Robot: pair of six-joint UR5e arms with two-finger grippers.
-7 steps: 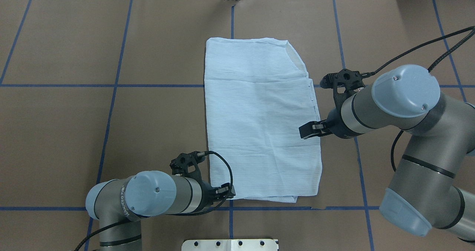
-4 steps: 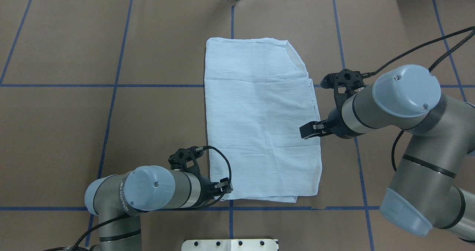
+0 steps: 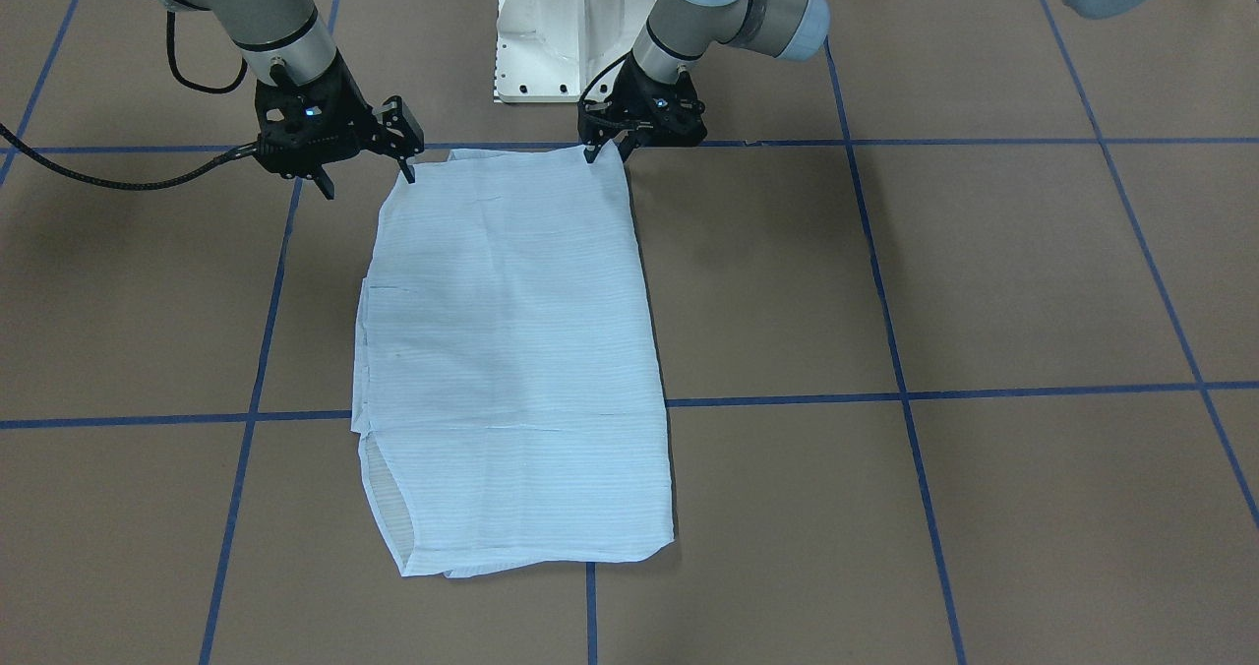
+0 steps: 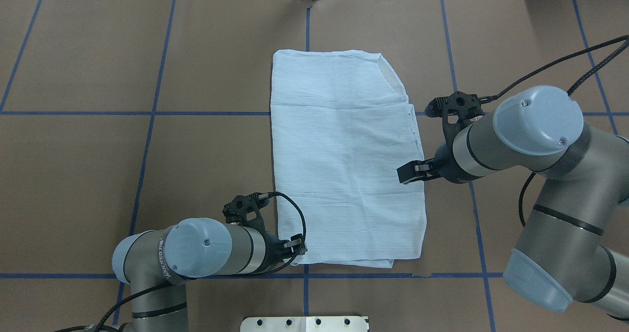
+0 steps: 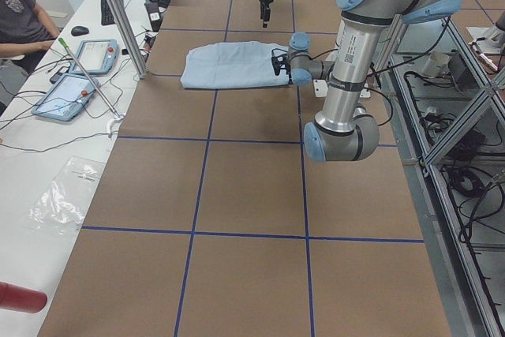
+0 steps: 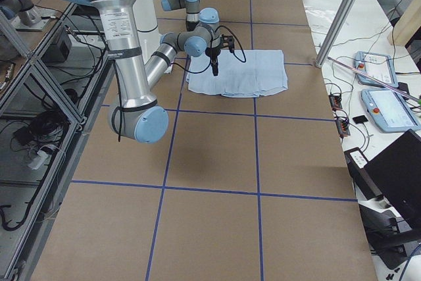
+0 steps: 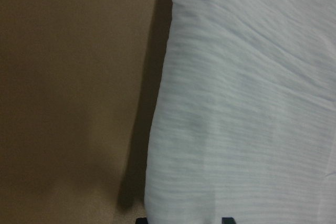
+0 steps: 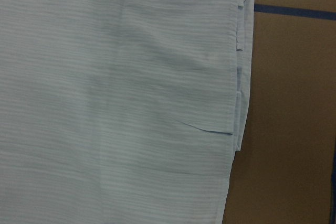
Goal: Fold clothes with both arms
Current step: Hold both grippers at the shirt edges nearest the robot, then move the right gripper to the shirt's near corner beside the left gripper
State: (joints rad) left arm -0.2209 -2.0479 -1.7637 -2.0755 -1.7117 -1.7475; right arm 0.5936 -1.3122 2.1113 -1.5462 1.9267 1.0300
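On the brown bench [image 4: 196, 150] the shirt [image 4: 344, 160] lies folded; my right fingers [image 4: 407, 173] are spread, my left fingers [image 4: 297, 247] seem slightly spread.

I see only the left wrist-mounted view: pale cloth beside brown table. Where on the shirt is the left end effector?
Observer: The left end effector is at the near left corner of the shirt, on the robot's side.
Operator: And the right one?
Observer: The right end effector hangs open above the shirt's right edge.
Operator: How does the shirt lie?
Observer: Flat, folded into a long rectangle that runs away from the robot.
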